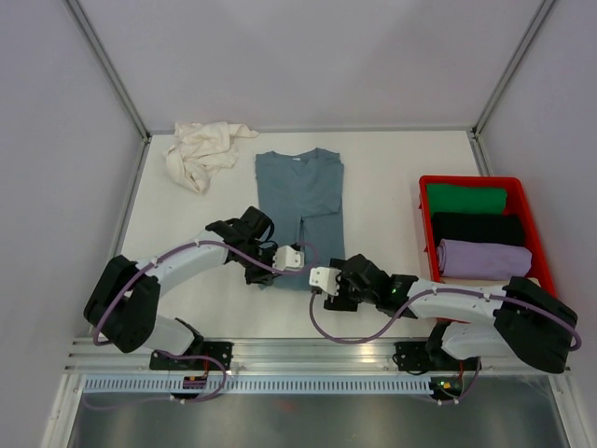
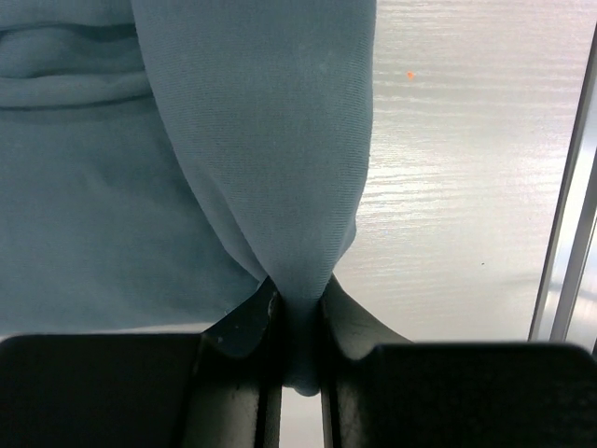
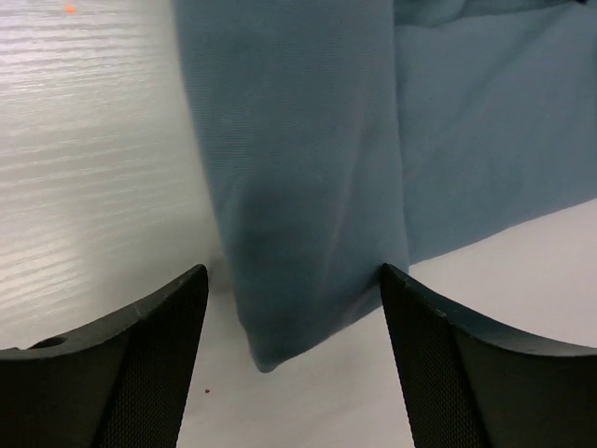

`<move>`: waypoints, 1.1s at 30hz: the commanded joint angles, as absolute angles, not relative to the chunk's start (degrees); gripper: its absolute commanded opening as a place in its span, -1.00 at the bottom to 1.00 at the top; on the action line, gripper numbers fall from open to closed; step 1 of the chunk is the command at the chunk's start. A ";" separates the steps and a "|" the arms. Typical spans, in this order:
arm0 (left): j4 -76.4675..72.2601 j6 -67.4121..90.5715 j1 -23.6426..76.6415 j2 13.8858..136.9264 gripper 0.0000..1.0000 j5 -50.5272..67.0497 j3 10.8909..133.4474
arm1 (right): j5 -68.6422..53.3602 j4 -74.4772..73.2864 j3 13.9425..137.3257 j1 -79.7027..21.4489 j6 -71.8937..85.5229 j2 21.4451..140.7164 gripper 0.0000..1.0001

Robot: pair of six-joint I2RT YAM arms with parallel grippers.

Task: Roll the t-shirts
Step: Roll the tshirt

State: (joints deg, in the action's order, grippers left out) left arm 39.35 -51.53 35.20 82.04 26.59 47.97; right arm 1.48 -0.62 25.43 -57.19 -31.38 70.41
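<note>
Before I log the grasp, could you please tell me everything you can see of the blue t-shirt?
The blue t-shirt is dusty blue-grey soft knit, folded lengthwise into a narrow strip, lying flat on the table, collar at the far end. The left end effector pinches its near hem; the right end effector stands open around a neighbouring corner.

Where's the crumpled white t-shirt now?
In the overhead view, the cream-white t-shirt lies crumpled at the far left corner of the table, left of the blue-grey t-shirt, not touching it.
</note>
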 commanded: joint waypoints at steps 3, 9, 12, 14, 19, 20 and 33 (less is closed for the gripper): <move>42.10 -55.90 35.16 82.27 -0.64 30.06 49.40 | 6.24 5.80 25.75 -57.48 -30.94 74.09 -0.08; 46.92 -57.30 34.98 81.48 -0.63 32.51 50.36 | 0.27 -5.41 30.13 -57.48 -30.24 72.17 -0.75; 53.59 -60.98 34.37 80.51 -0.59 36.02 50.36 | -8.68 -10.71 31.46 -57.39 -30.32 68.39 -0.95; 56.60 -64.42 34.01 81.03 -0.53 38.67 49.75 | -10.80 -11.68 31.55 -57.31 -29.97 66.54 -0.99; 57.56 -66.44 30.17 86.29 -0.39 38.67 51.85 | -23.11 -10.81 32.16 -50.11 -28.30 69.41 -1.00; 57.66 -66.45 29.36 87.09 -0.32 38.67 53.51 | -24.59 -12.55 34.26 -49.23 -28.74 70.91 -0.99; 50.47 -57.40 25.66 78.67 0.54 41.31 51.16 | -34.01 -15.55 42.45 -38.50 -26.19 83.85 -0.99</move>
State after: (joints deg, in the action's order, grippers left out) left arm 53.67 -60.25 25.63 82.61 37.12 53.76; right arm -29.76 -15.94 40.58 -39.11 -26.85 83.33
